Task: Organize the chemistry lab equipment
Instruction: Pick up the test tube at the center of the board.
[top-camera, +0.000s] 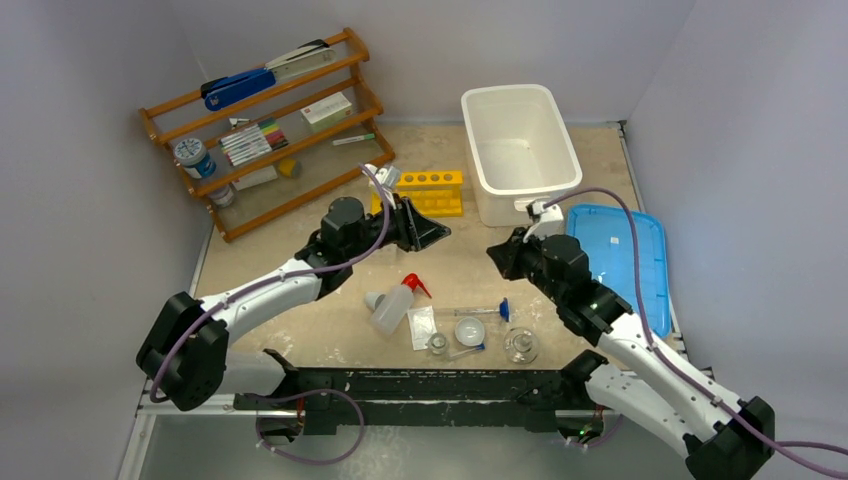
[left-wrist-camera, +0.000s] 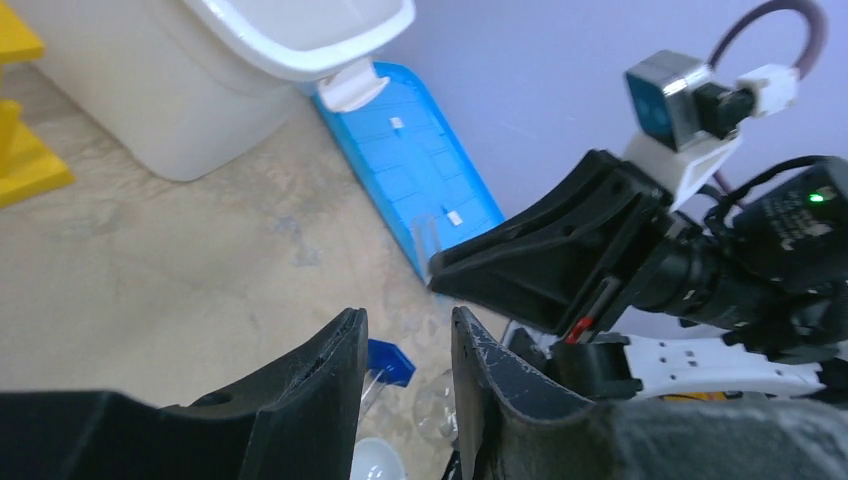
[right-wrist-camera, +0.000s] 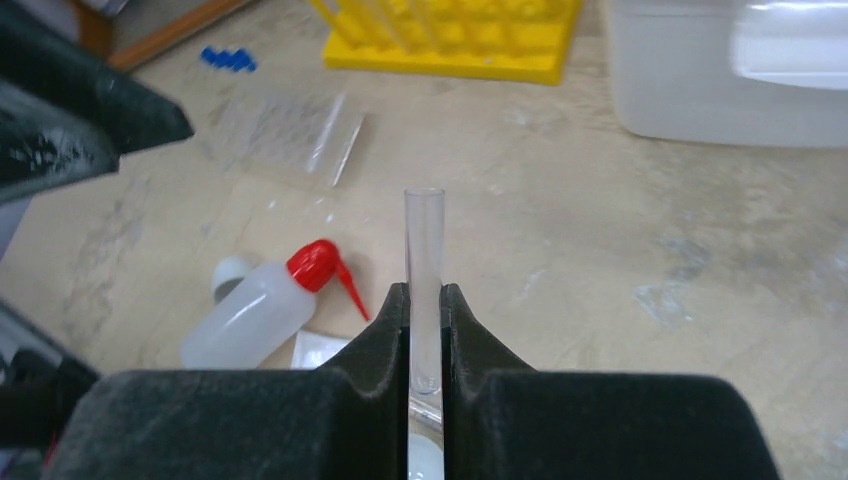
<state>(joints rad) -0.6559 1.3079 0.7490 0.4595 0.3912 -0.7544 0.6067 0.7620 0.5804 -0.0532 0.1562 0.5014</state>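
My right gripper (right-wrist-camera: 425, 300) is shut on a clear tube (right-wrist-camera: 424, 250) that sticks out past its fingertips above the tabletop. In the top view the right gripper (top-camera: 495, 256) hovers at mid-table. My left gripper (left-wrist-camera: 408, 320) is open and holds nothing; it (top-camera: 438, 232) faces the right one, just in front of the yellow rack (top-camera: 430, 191). The white squeeze bottle (top-camera: 392, 306) with a red nozzle lies on its side. Beside it are a blue-capped tube (top-camera: 488, 313), a small dish (top-camera: 469, 330) and two glass flasks (top-camera: 520, 345) (top-camera: 438, 343). A flat clear plastic bag (right-wrist-camera: 285, 135) lies near the rack.
A white bin (top-camera: 520, 145) stands at the back right with its blue lid (top-camera: 620, 260) lying flat to its right. The wooden shelf (top-camera: 270, 130) with a stapler, markers and boxes fills the back left. Loose blue caps (right-wrist-camera: 228, 60) lie near the shelf.
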